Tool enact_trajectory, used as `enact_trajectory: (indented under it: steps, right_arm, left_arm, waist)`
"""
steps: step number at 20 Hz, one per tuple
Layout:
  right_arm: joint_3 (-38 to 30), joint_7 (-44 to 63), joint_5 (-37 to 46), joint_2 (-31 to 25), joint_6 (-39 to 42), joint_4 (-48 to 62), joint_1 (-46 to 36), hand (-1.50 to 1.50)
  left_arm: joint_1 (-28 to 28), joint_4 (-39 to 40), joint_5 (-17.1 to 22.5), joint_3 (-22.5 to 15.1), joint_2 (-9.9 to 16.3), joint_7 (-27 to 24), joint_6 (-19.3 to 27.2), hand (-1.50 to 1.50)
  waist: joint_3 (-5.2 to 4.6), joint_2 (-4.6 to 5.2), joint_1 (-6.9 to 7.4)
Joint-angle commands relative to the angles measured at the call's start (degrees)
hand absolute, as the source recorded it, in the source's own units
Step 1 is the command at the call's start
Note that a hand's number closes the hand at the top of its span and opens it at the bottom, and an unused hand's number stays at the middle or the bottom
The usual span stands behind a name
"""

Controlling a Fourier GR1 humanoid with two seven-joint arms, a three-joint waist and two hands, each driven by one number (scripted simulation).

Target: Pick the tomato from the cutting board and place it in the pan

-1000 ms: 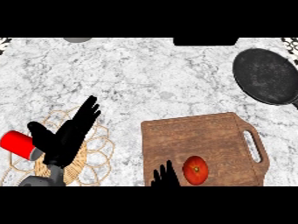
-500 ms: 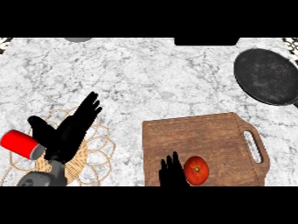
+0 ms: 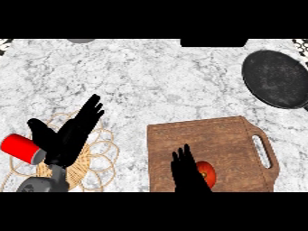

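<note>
A red tomato (image 3: 207, 173) lies near the front edge of the brown wooden cutting board (image 3: 209, 140). My right hand (image 3: 186, 171) comes up from the lower edge with straight fingers, just left of the tomato and partly covering it. The black pan (image 3: 278, 78) rests at the far right of the marble counter, its handle pointing toward the lower right. My left hand (image 3: 69, 133) stays open at the left, fingers up, over a wicker trivet.
A red cylinder (image 3: 21, 148) lies beside my left hand, on the edge of the wicker trivet (image 3: 96, 155). A dark object (image 3: 213, 43) sits at the counter's far edge, and a grey one (image 3: 81, 40) at the top left.
My right hand has risen further onto the cutting board, close against the tomato's left side. My left hand has barely shifted.
</note>
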Motion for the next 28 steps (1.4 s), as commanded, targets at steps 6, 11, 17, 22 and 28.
enact_trajectory:
  steps: [6,11,17,22,28]
  right_arm:
    - [-0.33,-10.97,4.91,-2.94,-8.65,2.27,-4.17,1.50]
    - [0.38,-13.10,10.51,-3.04,-15.29,7.10,-2.51,1.50]
    - [-25.31,1.46,-2.94,9.94,-18.08,11.27,5.71,1.50]
    - [-42.88,14.99,-7.99,22.09,-25.56,11.84,7.10,1.50]
    - [-46.23,23.29,-2.59,24.81,-41.03,8.48,-0.29,1.50]
  left_arm:
    - [0.70,-1.02,-2.04,-0.34,-1.59,0.24,0.27,0.00]
    - [-0.44,-2.11,-1.42,1.00,-0.31,3.04,-1.44,0.00]
    - [2.74,-1.32,-1.21,2.00,-1.08,-0.92,-0.63,0.00]
    - [2.16,-2.52,-1.16,2.97,-0.15,-0.15,-0.27,0.00]
    - [1.88,-0.57,-2.80,0.03,-2.52,-1.61,-0.50,0.00]
  waist:
    - [0.00,0.01,0.15]
    - [0.01,-0.02,-0.02]
    - [0.47,0.74,-3.79]
    - [0.37,0.40,-3.13]
    - [0.04,0.07,-0.50]
